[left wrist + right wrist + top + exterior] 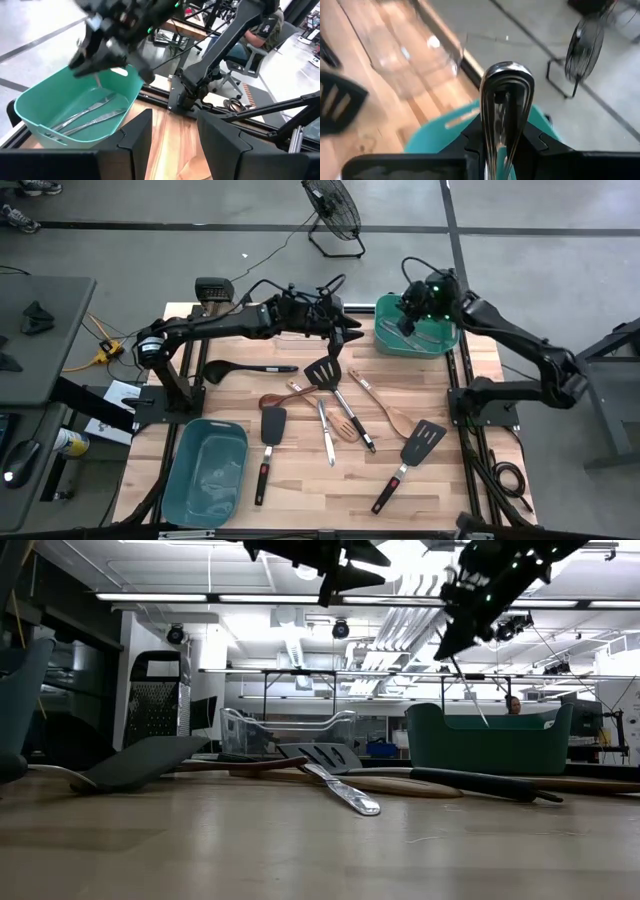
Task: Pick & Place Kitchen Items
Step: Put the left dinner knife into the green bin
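The right tool (408, 320) is gripping a shiny metal utensil (504, 107) above the green tub (385, 340) at upper right. Left tool (352, 335) is hovering open nearby. Turners (415, 450) and wooden spoons (385, 408) are lying across the bench (300, 490).

Past my surface (300, 480) lies grey floor (520, 240); a fan (333, 215) stands beyond its far edge.

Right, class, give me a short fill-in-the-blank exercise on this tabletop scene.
1. The right gripper is shut on a silvery metal ____ handle.
2. It hangs above the ____ tub.
3. The teal tub sits at the table's near ____ corner.
4. The left gripper holds ____.

Missing words: utensil; green; left; nothing
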